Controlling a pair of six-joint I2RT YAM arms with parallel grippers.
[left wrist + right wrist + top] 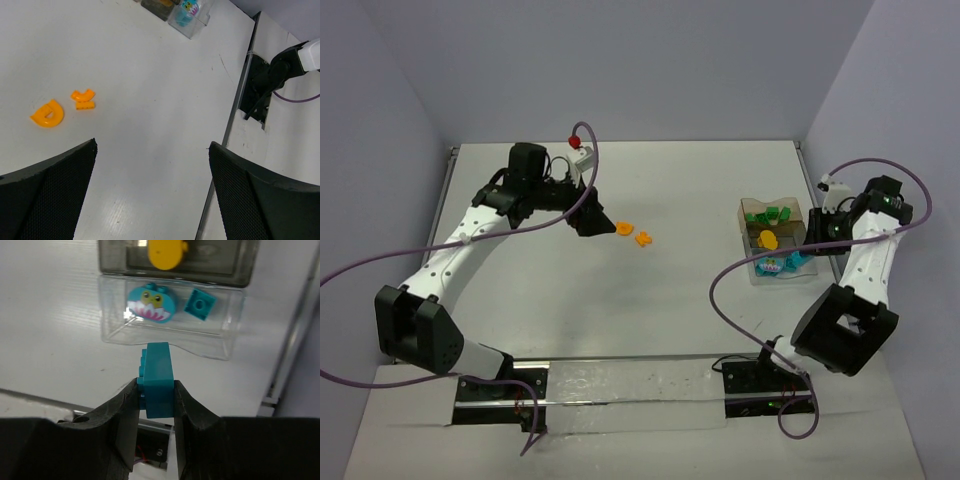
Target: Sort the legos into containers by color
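Nearby, right tool (156, 388) pinches a teal brick (160, 366) by the clear box (113, 325); left tool (152, 172) gapes near two orange legos (47, 113).

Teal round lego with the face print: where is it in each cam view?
Top external: teal round face-print lego right of centre, inside clear plastic box.
Left wrist: lego at top edge, near middle, in that box.
Right wrist: lego upper centre, box's left half, beyond teal rectangular block in right pincer.
Shared landmark: the clear box.

White arm links (455, 255), black joints (420, 325), purple cables (713, 290), black mesh-textured fingers (50, 195)
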